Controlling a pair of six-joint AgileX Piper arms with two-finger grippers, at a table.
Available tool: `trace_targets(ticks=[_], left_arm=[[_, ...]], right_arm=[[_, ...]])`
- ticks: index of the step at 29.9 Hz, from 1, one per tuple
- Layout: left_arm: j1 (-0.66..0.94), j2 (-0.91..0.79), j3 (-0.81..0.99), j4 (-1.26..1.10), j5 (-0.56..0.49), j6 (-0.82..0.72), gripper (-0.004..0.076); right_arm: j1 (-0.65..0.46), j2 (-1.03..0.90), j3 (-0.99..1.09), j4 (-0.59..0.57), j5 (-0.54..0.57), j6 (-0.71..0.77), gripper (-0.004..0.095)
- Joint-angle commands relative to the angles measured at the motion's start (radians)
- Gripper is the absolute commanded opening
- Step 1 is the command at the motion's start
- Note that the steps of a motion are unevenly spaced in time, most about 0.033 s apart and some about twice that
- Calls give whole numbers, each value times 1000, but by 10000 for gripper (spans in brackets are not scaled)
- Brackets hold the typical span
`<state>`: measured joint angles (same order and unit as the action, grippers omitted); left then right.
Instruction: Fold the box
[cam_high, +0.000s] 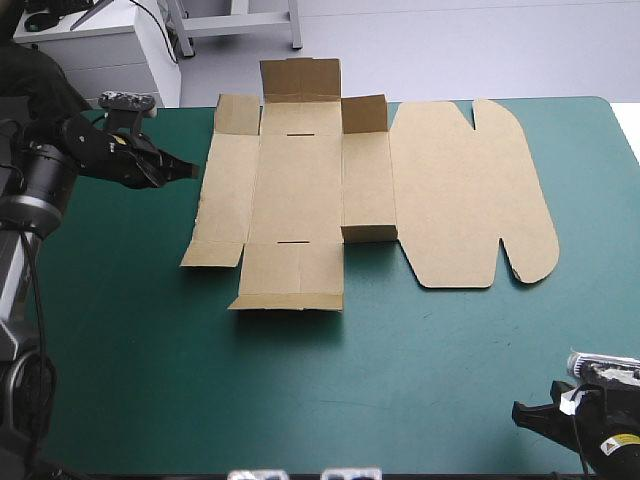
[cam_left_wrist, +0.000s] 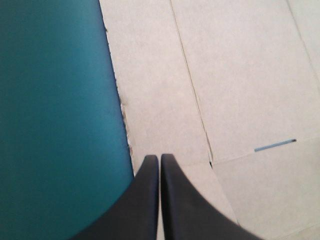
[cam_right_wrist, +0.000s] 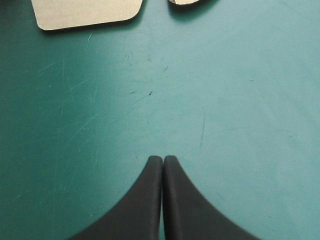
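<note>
No readable text, label or number (box (cam_high: 300, 190) board plain brown).

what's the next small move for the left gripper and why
Probably open the left gripper and work a finger under the left edge of the box: it lies mostly flat, far end flaps raised, and the shut fingers are at that edge.

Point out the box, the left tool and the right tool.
box (cam_high: 300, 185): high view, on its flat middle panel.
left tool (cam_left_wrist: 160, 158): left wrist view, where its shut fingertips meet.
right tool (cam_right_wrist: 163, 159): right wrist view, where its shut fingertips meet.
</note>
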<state>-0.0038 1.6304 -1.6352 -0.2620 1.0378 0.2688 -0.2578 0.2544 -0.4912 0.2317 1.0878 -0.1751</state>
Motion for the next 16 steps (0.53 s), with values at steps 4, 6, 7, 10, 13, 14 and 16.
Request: trace_targets(ticks=[4,6,7,10,13,14,16], left_arm=[[128,130,-176,-257,26,79,-7],[148,175,-213,-286,42,98,-8],[156,197,-232,-307,51,108,-8],[173,261,-278,-349,58,111,-8],[179,316,-315,-395,73,112,-8],[181,332,-323,-411,81,112,-8],[186,358,-330,-440,95,112,-8]], right_arm=[[4,11,-22,9,-57,-11,-14],[4,11,-22,9,-57,-11,-14],[4,11,-22,9,-57,-11,-14],[4,11,-22,9,-57,-11,-14],[4,11,-22,9,-57,-11,-14],[4,11,-22,9,-57,-11,-14],[4,11,-22,9,-57,-11,-14]])
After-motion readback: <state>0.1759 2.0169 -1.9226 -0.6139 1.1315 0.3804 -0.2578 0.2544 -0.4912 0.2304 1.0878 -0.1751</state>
